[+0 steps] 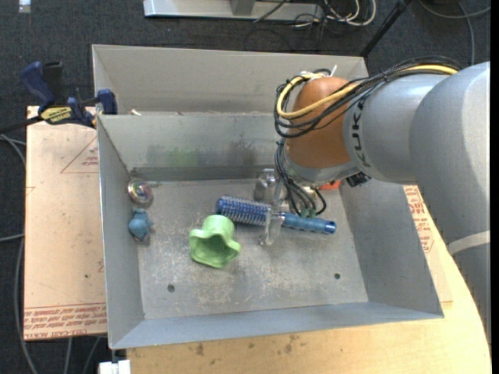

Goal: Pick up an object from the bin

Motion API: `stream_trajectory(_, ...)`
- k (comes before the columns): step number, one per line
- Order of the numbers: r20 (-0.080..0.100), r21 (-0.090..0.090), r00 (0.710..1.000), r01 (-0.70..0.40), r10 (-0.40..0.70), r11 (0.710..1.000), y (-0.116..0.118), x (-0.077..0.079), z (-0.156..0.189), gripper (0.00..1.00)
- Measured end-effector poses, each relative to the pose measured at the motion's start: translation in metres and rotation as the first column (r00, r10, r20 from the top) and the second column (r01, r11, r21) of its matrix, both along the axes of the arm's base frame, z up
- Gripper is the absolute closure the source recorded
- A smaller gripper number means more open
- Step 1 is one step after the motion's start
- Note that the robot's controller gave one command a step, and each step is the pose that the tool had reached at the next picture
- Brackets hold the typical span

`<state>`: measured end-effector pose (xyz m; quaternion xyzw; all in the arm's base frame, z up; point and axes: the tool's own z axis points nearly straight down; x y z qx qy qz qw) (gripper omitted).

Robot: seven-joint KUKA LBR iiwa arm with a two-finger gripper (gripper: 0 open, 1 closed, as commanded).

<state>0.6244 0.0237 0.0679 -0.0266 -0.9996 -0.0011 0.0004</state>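
Hairbrush – blue, with a bristled head and a smooth round handle – lay flat near the middle of the bin, its head pointing to the bin's left and its handle to the right. The gripper was down over it, just where the head meets the handle. Its fingers stood apart, one on the far side of the brush and one on the near side, with the brush lying on the bin floor between them. Whether they touched it I could not tell.

Just beside the brush head, towards the near left, a light green cup with a wavy rim lay on its side. Well apart from these, near the left wall, sat a small blue figure, and just behind it a small shiny ball at the foot of the back wall. Near the back right lay something red-orange, partly hidden behind the gripper and its cables. The rest of the bin floor was bare grey metal, scuffed in places.

Above the gripper sat the wrist's orange cover, looped with yellow and black cables. Beyond the bin was a dark floor, with loose wires lying across it.
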Motion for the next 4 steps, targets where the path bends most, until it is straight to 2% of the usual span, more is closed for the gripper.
stream_trajectory(1, 0.001, 0.001, 1.000, 0.000, 0.000, 1.000, 0.001, 0.001, 0.000, 0.00)
stream_trajectory(2, 0.001, 0.001, 1.000, 0.000, 0.000, 1.000, 0.001, 0.000, 0.000, 1.00)
stream_trajectory(3, 0.011, 0.000, 1.000, -0.002, 0.002, 1.000, 0.001, 0.002, 0.118, 1.00)
stream_trajectory(4, 0.003, -0.001, 1.000, -0.003, 0.003, 1.000, 0.002, 0.003, 0.119, 1.00)
